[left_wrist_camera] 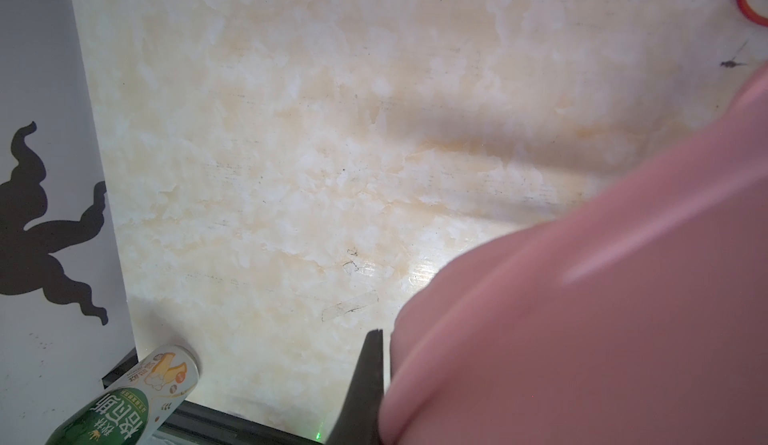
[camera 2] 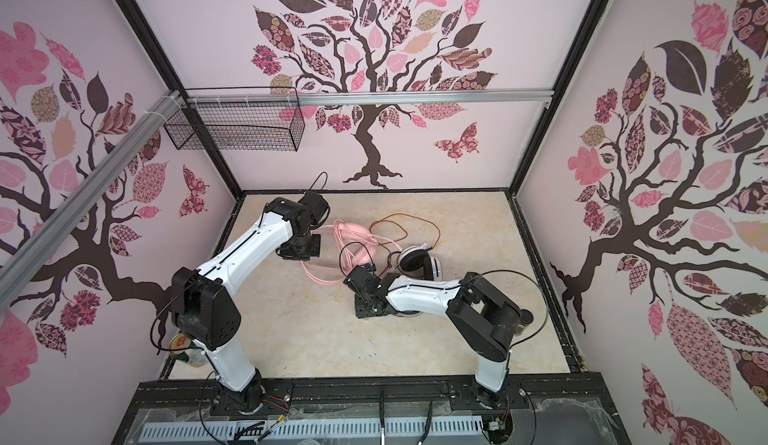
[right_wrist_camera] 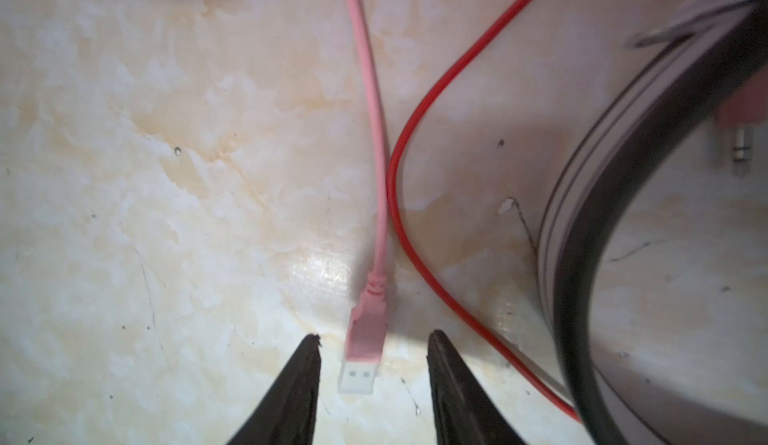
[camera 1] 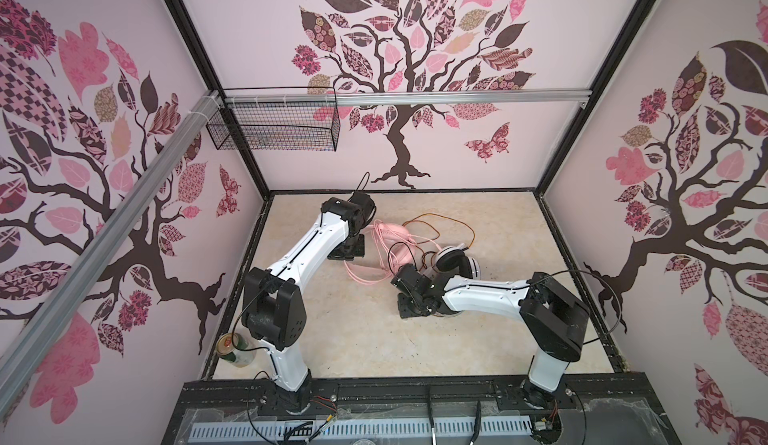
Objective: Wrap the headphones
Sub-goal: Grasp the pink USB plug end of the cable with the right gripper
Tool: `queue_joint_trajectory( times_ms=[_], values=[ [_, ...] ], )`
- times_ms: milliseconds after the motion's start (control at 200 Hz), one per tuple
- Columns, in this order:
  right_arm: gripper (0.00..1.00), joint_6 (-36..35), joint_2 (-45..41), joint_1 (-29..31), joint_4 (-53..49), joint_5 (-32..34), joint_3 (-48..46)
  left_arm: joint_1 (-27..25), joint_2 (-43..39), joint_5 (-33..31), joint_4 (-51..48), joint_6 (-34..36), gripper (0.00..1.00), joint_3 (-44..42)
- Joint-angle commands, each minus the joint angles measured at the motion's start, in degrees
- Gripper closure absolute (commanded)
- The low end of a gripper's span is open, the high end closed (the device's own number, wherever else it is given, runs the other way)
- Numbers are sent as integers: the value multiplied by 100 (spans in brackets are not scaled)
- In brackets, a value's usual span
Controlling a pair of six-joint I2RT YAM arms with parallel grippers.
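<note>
Right wrist view shows the right end effector (right_wrist_camera: 374,338), the nearer one, partly open and empty, its tips straddling without touching the pink USB plug (right_wrist_camera: 365,335), whose long axis runs along the gap between them, while in a top view the pink headphones (camera 1: 401,231) lie on the table (camera 1: 353,339) at about 11 o'clock from it.

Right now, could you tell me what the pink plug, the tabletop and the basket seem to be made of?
Plug: matte pink moulded plastic, judging by its ribbed collar; the pale tip could be metal or plastic.
Tabletop: glossy cream marble look with veins and glare; possibly printed laminate, not stone.
Basket: thin black wire grid, probably coated metal.
</note>
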Motion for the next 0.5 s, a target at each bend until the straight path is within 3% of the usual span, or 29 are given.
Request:
queue_joint_trajectory(
  times_ms=[0, 175, 495],
  values=[
    [57, 211, 276, 68, -198, 233, 221, -16, -107, 218, 169, 22, 100, 35],
    [60, 286, 477, 103, -270, 338, 338, -16, -146, 259, 205, 14, 100, -39],
    [75, 365, 390, 165, -385, 467, 245, -16, -200, 268, 242, 18, 100, -75]
  ],
)
